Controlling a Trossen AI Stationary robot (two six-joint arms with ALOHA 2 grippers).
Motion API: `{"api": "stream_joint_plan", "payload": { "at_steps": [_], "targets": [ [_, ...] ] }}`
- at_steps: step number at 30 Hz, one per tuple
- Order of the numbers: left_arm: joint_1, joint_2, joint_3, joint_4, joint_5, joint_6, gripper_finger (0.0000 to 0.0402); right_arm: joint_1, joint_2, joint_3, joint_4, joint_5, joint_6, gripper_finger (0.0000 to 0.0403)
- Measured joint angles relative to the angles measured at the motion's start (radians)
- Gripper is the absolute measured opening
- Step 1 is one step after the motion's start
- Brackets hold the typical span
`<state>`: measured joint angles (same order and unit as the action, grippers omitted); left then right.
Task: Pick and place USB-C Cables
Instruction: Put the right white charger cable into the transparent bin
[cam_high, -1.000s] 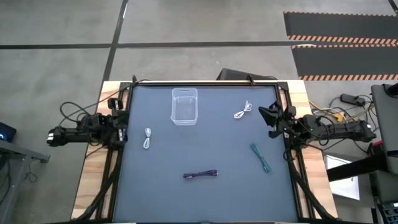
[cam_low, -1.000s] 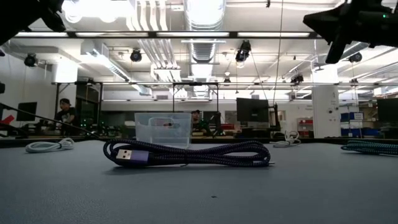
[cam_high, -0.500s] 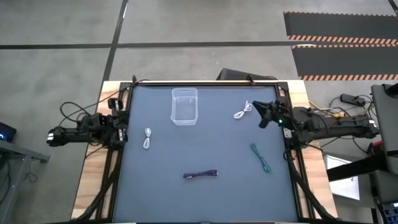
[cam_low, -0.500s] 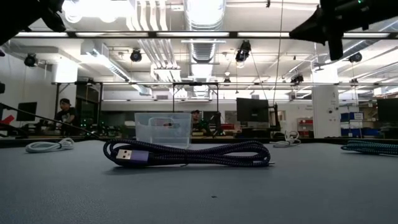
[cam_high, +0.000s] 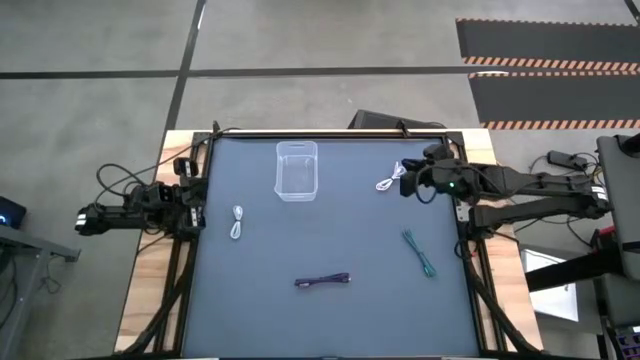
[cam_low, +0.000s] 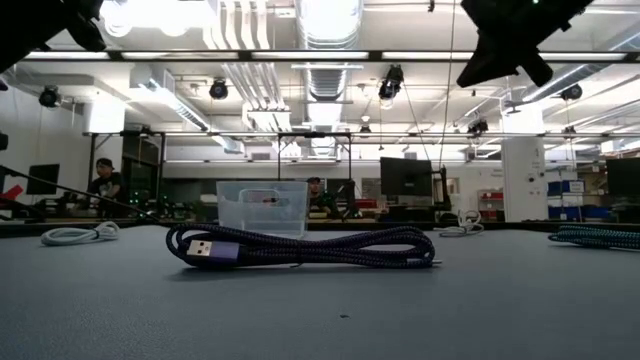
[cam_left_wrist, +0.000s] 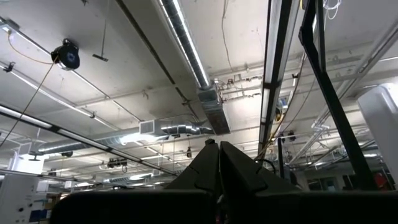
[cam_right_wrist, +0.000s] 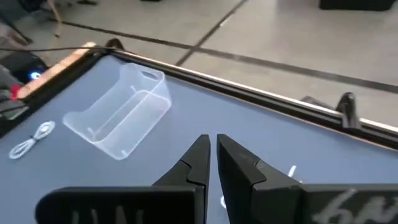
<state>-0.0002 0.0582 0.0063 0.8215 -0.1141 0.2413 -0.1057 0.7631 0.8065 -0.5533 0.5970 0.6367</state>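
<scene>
Four USB-C cables lie flat on the dark mat, none of them touched. One white cable (cam_high: 237, 222) is at the left and another white one (cam_high: 389, 180) at the far right. The teal one (cam_high: 420, 254) is at the right, and the purple one (cam_high: 322, 281) is near the front (cam_low: 300, 246). My right gripper (cam_high: 406, 186) is shut and empty. It hangs in the air just right of the far-right white cable and slants down toward the mat (cam_right_wrist: 211, 144). My left gripper (cam_left_wrist: 219, 149) is shut, parked at the table's left edge (cam_high: 192, 200) and pointing up at the ceiling.
A clear plastic bin (cam_high: 297, 170) stands open side up at the far middle of the mat (cam_right_wrist: 121, 118). Black frame rails (cam_high: 330, 131) run round the mat. Long black wires trail from both arm bases. People and desks show in the room behind the table.
My right gripper has swung out from the table's right edge over the mat, toward the far-right white cable. It has also tipped from pointing upward to slanting down. It has stayed shut. No cable has moved.
</scene>
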Motion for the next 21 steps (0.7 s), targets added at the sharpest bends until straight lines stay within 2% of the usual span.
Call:
{"api": "stream_joint_plan", "payload": {
  "at_steps": [5, 9, 21],
  "targets": [
    [0.000, 0.000, 0.000, 0.000, 0.000, 0.000, 0.0000, -0.062, 0.094, 0.070, -0.105, -0.035, -0.039, 0.0022],
    [0.000, 0.000, 0.000, 0.000, 0.000, 0.000, 0.0000, -0.126, 0.161, 0.121, -0.146, -0.096, -0.133, 0.0022],
    [0.000, 0.000, 0.000, 0.000, 0.000, 0.001, 0.0000, -0.356, 0.350, 0.205, -0.153, -0.337, -0.469, 0.0022]
  ]
}}
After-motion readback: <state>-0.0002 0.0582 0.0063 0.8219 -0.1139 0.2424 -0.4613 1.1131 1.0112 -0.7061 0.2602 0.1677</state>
